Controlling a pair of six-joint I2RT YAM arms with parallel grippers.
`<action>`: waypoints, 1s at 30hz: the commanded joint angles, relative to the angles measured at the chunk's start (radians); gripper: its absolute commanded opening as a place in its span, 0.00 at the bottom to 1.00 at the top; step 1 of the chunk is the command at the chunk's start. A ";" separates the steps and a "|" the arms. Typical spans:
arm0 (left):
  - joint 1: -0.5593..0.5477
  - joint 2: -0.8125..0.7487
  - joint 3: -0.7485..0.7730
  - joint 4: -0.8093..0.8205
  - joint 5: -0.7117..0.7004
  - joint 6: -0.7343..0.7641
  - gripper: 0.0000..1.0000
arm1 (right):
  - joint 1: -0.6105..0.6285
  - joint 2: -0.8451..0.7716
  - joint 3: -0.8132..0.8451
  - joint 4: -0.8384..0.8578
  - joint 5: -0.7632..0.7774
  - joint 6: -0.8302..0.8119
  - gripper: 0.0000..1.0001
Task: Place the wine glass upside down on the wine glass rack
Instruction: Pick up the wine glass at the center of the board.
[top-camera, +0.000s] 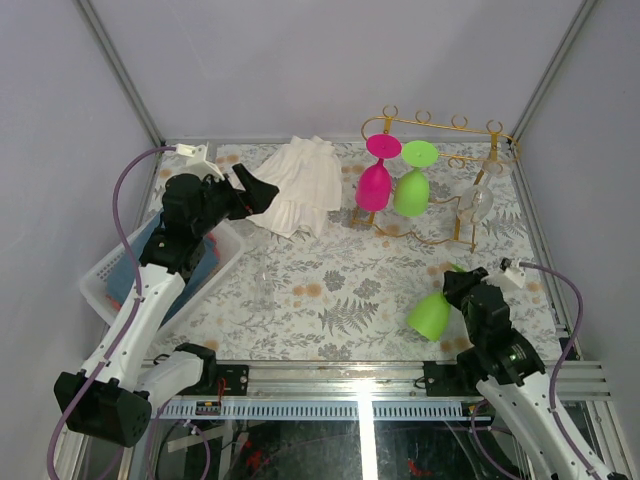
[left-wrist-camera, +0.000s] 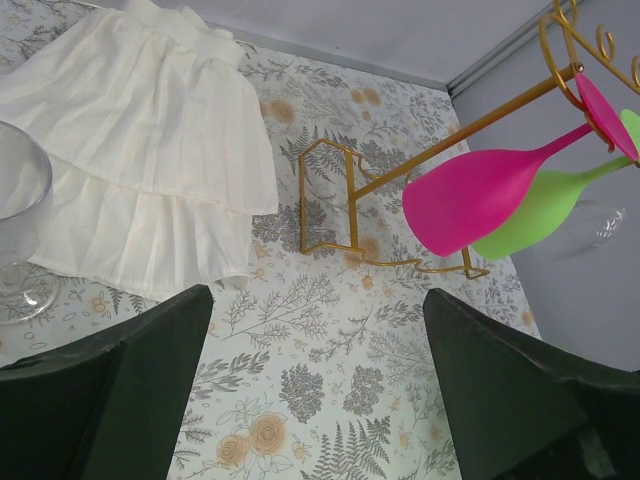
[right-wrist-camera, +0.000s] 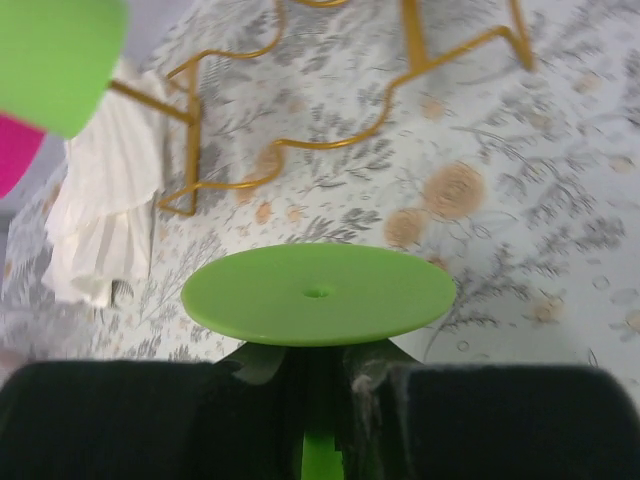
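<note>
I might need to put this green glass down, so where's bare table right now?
The widest bare patch of table is centre-front, between the white cloth, a standing clear glass, the rack and the held green glass. Crowded: back right under the rack's three hanging glasses, left by the basket.

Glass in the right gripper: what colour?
Lime green glass; its foot shows best in the right wrist view.

wine glass (right-wrist-camera: 318, 295) stem: hidden inside right gripper (right-wrist-camera: 320, 385) | clear glass (left-wrist-camera: 20, 200): cropped, probably upright
</note>
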 joint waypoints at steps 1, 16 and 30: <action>0.004 0.004 -0.011 0.059 0.063 0.012 0.88 | -0.003 0.025 0.066 0.216 -0.192 -0.330 0.00; -0.115 0.001 -0.052 0.071 0.060 -0.030 0.89 | 0.332 0.348 0.070 0.660 -0.295 -0.643 0.00; -0.185 -0.047 -0.082 0.159 0.175 -0.197 0.87 | 0.621 0.777 -0.045 1.596 -0.290 -1.077 0.00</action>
